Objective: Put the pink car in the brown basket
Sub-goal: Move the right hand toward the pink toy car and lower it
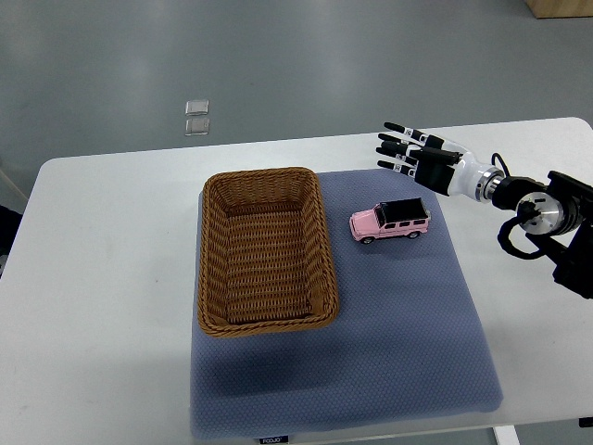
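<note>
From the top view, a white table (111, 278) carried a blue-grey mat (408, 352) that covered its middle and right part. On the left portion of the mat stood the brown basket (320, 250), a rectangular woven one with its long side running from far to near; nothing lay inside it. Just to the right of the basket, apart from its rim, the pink car (390, 222) stood on its wheels on the mat. It had a black roof and lay crosswise, its length running left to right.

The right hand (415, 153) came in from the right edge, beyond and slightly right of the car, above the far edge of the mat. Its fingers (394, 148) were stretched out and spread, pointing left, and they gripped nothing; the hand was clear of the car. The white wrist and black forearm joints trailed off toward the right edge.

On the grey floor beyond the table's far edge, two small square floor fittings (196, 118) lay one behind the other.
</note>
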Available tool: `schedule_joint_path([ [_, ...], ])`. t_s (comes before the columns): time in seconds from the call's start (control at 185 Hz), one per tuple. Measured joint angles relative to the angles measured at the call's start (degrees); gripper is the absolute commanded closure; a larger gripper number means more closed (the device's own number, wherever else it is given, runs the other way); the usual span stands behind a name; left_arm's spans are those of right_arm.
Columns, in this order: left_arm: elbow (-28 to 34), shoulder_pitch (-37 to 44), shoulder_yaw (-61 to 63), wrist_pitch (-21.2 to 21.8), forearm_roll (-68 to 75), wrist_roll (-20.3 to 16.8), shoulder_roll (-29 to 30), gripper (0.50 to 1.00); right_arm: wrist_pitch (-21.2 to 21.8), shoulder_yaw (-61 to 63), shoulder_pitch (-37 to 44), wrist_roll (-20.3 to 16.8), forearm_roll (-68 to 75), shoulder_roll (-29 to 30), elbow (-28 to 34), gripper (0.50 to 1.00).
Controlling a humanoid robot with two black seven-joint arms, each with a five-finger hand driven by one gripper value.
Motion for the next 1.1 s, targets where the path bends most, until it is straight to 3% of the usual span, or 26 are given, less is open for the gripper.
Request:
schedule_joint_path([
  [0.276, -0.42, 0.02, -0.31, 0.00, 0.00, 0.08, 0.00, 0.500, -1.64, -1.10, 0.08, 0.50, -1.38, -0.01, -0.03, 0.581],
  [0.737, -0.41, -0.41, -0.14, -0.08, 0.00, 0.00, 0.00, 0.500, -1.54, -0.73, 0.85, 3.18, -16.01, 0.01, 0.12, 0.581],
  [0.91, -0.57, -0.43, -0.15, -0.08, 0.00, 0.00, 0.00, 0.500, 0.61, -1.10, 2.22, 7.51, -25.03, -0.52, 0.35, 0.583],
  [1.1, -0.38, -0.42, -0.18, -0.07, 0.00, 0.00, 0.00, 0.500, 3.54, -1.30, 3.33, 15.82, -43.88, -0.80, 0.74, 0.583],
])
